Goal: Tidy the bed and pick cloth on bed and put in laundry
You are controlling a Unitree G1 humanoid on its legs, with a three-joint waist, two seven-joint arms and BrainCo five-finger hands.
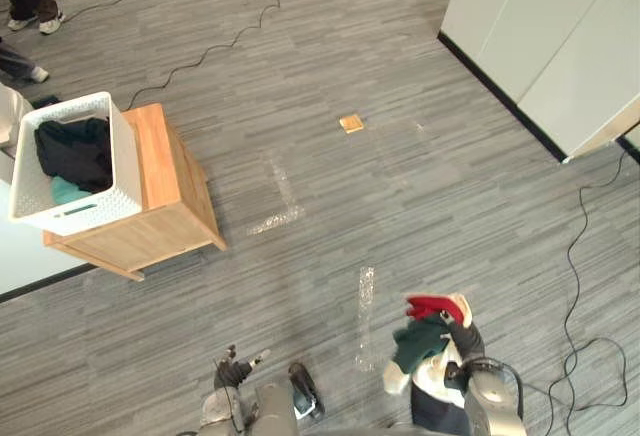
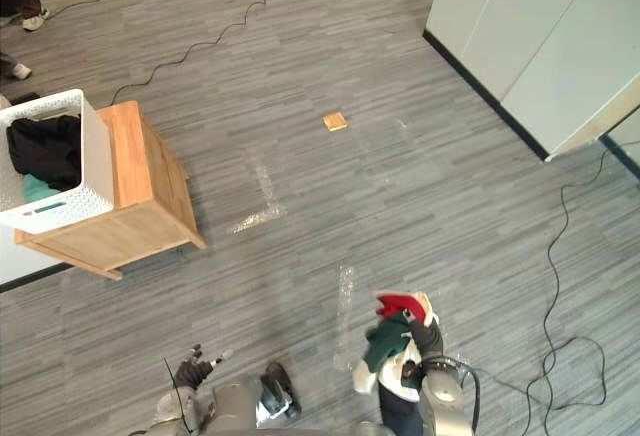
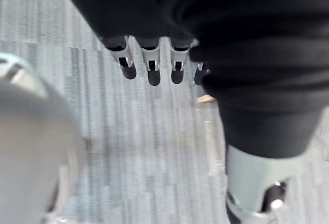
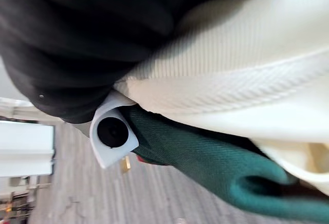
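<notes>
Laundry is already sitting in the white basket (image 1: 125,161): dark clothes (image 1: 75,151) are lying in it on the wooden stand (image 1: 175,171), off to my left and well apart from me. I am carrying a cloth bundle (image 1: 422,341) of green, red and cream at my right hand (image 1: 466,342), up off the floor (image 1: 330,76). So I am judging the pick-up done, with the walk to the basket and the drop left to do. About the bed I am judging nothing.

The head views are giving me the basket and my left hand (image 1: 236,369) hanging low. The left wrist view is adding its fingers (image 3: 154,72), straight, side by side, holding nothing. The right wrist view is showing cream and green fabric pressed close, hiding that hand's grip, so I cannot tell how it is closed.
</notes>
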